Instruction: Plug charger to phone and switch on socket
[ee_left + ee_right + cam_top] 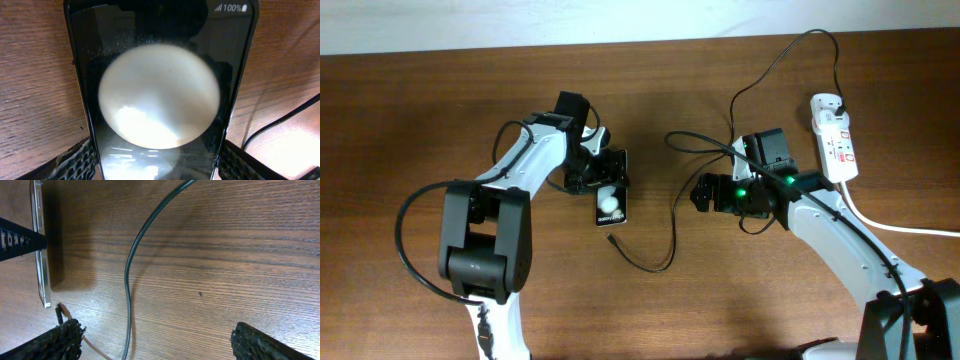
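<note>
Our left claw (pixel 607 183) grips the phone (pixel 611 205) by its long edges; our right claw (pixel 700 193) hangs wide open over the charger cable (pixel 126 275)

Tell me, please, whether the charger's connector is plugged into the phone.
Out: the connector tip lies on the table just off the end of the phone, not in it.

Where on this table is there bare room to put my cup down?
Bare wood: left of the left arm, and between it and the right arm, short of the charger loop. Crowded: between the phone and right gripper, and around the socket.
</note>
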Action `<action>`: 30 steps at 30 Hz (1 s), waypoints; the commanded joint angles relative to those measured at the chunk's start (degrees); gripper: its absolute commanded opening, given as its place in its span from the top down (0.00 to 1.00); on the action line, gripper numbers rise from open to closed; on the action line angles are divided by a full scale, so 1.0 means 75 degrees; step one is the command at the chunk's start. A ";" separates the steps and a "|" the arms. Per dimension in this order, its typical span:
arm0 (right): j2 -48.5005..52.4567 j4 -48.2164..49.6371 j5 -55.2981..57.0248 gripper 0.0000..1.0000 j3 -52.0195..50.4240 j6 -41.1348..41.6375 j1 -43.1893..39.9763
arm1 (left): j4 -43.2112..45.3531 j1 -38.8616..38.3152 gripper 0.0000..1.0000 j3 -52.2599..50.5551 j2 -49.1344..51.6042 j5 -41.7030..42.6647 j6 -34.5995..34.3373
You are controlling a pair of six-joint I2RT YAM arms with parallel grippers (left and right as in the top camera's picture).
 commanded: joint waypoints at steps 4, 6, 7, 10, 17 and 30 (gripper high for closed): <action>-0.0181 0.0035 0.0003 0.01 0.0134 0.0044 -0.0023 | -0.0009 0.0026 0.26 0.0029 -0.0192 0.0227 0.0154; -0.0181 0.0064 -0.0501 0.00 0.0134 0.0038 -0.0020 | -0.0009 0.0023 0.26 0.0029 -0.0192 0.0373 0.0160; -0.0181 -0.0009 -0.0667 0.07 0.0134 0.0038 -0.0020 | -0.0009 0.0026 0.26 0.0029 -0.0192 0.0402 0.0187; -0.0143 -0.0038 -0.1148 0.22 0.0070 0.0038 0.0189 | -0.0012 0.0026 0.25 0.0029 -0.0192 0.0670 0.0329; 0.1364 0.2250 -0.1148 0.22 0.0070 0.0828 0.1839 | -0.0169 0.0026 0.25 0.0029 -0.0192 0.0828 0.0326; 0.2524 0.4654 -0.1661 0.66 0.0070 0.1306 0.2433 | -0.0329 0.0026 0.22 0.0029 -0.0192 0.1743 0.0329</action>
